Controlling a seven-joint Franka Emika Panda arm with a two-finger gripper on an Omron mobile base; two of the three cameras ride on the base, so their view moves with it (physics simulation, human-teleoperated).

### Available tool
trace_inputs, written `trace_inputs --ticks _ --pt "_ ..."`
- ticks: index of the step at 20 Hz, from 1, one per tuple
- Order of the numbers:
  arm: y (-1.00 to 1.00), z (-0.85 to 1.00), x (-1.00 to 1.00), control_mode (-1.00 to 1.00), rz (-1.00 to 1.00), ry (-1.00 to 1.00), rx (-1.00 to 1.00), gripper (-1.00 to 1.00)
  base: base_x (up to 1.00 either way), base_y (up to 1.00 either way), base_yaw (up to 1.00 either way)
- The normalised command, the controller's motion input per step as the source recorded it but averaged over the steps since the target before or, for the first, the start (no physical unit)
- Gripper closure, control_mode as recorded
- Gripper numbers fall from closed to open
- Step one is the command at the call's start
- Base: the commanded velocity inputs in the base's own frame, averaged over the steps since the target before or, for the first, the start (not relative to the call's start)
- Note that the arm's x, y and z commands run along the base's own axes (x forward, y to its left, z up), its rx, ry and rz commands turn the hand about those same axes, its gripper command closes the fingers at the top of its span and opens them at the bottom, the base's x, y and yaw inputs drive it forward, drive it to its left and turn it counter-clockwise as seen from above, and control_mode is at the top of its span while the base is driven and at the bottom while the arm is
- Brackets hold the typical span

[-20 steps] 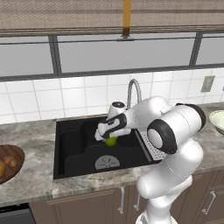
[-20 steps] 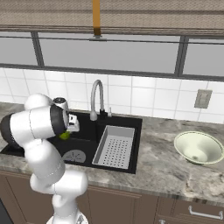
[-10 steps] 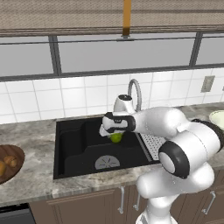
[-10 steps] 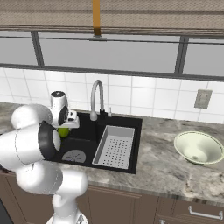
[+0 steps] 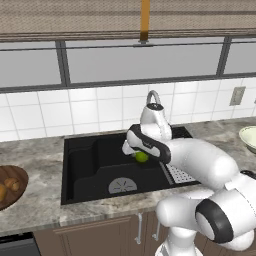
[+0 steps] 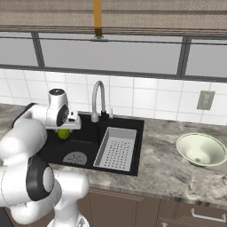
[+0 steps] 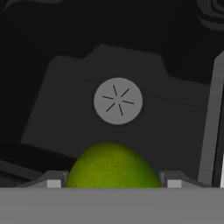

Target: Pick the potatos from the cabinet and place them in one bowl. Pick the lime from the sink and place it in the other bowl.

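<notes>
Even, bright, shadowless render; sharp, glare-free.

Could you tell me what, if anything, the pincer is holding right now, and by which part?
The pincer holds the lime, clamped across its sides between the two finger tips, lifted above the sink floor and its drain.

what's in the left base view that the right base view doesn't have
Left base view: the wooden bowl with potatos on the counter at far left. Right base view: the whole pale green bowl and the grey strainer basket. Both: the black sink, the tap, and the lime held in the gripper above the basin.
</notes>
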Motion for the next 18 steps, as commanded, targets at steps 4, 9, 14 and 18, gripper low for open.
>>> trace_inputs --ticks 4,9,14,18 --pt "-0.41 0.28 -0.29 -1.0 -0.06 0.0 0.0 1.0 0.0 0.0 0.0" --pt "-0.44 0.16 -0.24 -1.0 -0.11 0.0 0.0 1.0 0.0 0.0 0.0" --pt "-0.6 0.0 -0.03 -1.0 -0.14 0.0 -0.03 1.0 0.0 0.0 0.0" --pt "-0.61 0.0 0.0 -1.0 -0.11 0.0 -0.05 1.0 0.0 0.0 0.0"
